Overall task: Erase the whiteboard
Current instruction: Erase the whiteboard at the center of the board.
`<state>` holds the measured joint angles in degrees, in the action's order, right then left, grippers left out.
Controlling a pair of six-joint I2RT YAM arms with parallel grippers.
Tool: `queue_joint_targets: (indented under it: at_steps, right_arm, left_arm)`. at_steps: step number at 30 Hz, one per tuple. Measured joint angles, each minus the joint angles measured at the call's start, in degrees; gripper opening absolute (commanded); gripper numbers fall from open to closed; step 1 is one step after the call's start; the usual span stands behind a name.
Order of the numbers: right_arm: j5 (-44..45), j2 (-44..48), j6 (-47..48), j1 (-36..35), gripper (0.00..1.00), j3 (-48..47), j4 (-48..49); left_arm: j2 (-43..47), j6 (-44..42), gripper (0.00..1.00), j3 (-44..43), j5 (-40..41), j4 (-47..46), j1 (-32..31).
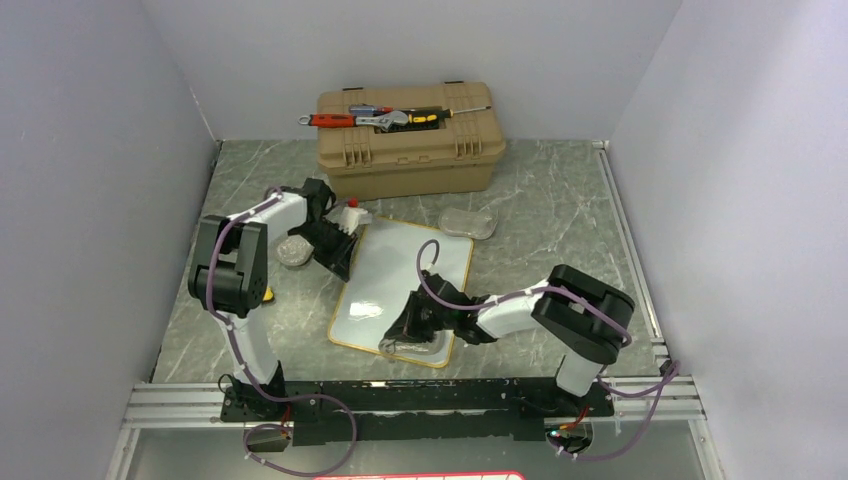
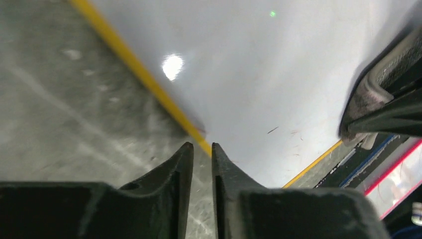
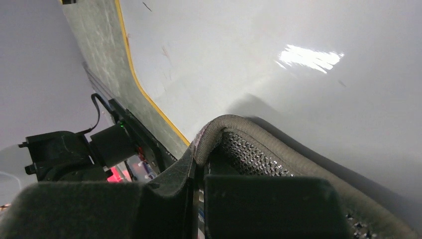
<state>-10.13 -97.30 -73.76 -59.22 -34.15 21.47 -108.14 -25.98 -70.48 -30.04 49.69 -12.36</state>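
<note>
Right, the whiteboard (image 1: 400,270) lies flat on the grey marbled bench (image 1: 560,220), a glossy white rectangle with rounded corners and a thin yellow rim. It sits just in front of the tan ribbed plastic toolbox (image 1: 410,160), which carries a wrench (image 1: 385,120) on its lid. The right end effector (image 1: 408,325) is down on the near end of the board, clenched on a dark pad (image 3: 259,144). Its own wrist view gives the texture the overhead cannot: a soft felt-like border curling over a coarse knitted mesh, pressed against the shiny surface with a shadow beneath. That same view picks out a few faint dark flecks (image 3: 147,6) near the rim, too small to see from above. Over to the left end effector (image 1: 338,255), sitting at the board's left edge. From above it is just a black block, but its wrist camera shows two matte black wedge-shaped fingers (image 2: 179,169) with a slim gap, the yellow rim running straight toward that gap. Whether they nip the rim or only sit over it, I cannot tell. The left wrist view also catches the pad at its right side and a bright glare spot (image 2: 172,66) on the board. Another pad lies by the board's far right corner.
</note>
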Motion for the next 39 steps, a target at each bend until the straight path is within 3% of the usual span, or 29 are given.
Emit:
queue_joint_targets:
  at_steps: [6,9,14,16,19,22,27,32,34,36,39]
  right_arm:
    - [-1.68,-3.41,-0.96,0.0,0.0,-1.49,4.2]
    - [-1.25,-3.17,-1.33,-0.09,0.0,-1.16,4.37]
    - [0.81,-2.34,-1.75,-0.55,0.0,-0.59,4.37]
    - [0.85,-2.34,-1.73,-0.57,0.0,-0.98,3.67]
    - [0.57,-2.4,-1.44,-0.48,0.0,-2.62,1.33]
    - [-1.09,-2.91,-0.72,0.5,0.0,-4.52,-1.7]
    - [-3.54,-6.38,-0.57,4.42,0.0,-9.05,-3.85]
    - [-2.91,-20.57,2.25,4.02,0.0,-30.88,-9.55]
    - [-1.92,-23.61,3.17,2.84,0.0,-35.04,-9.44]
    - [-0.26,-23.12,3.06,2.03,0.0,-33.44,-7.72]
    - [1.79,-16.09,1.36,2.27,0.0,-21.68,-3.56]
  left_arm:
    - [1.57,0.09,0.37,-2.4,2.64,-0.98,2.08]
    - [0.02,0.35,0.45,-3.76,2.91,-1.03,1.97]
    - [-5.07,1.66,0.46,-6.64,0.63,-0.28,1.9]
    - [-5.14,1.77,0.41,-6.71,0.11,-0.37,1.75]
    - [-5.6,1.86,0.24,-6.71,-0.28,-0.57,1.29]
    - [-6.38,2.36,0.15,-6.82,0.13,-0.9,0.15]
    - [-5.99,3.28,0.12,-6.91,4.57,-1.22,-2.05]
    - [-5.99,4.22,0.09,-7.39,6.69,-0.83,-3.13]
    - [-5.99,4.46,0.09,-7.39,6.84,-0.85,-3.13]
    - [-5.99,4.52,0.09,-7.32,6.86,-0.9,-3.13]
    - [-5.9,4.63,0.09,-7.19,6.75,-1.03,-3.13]
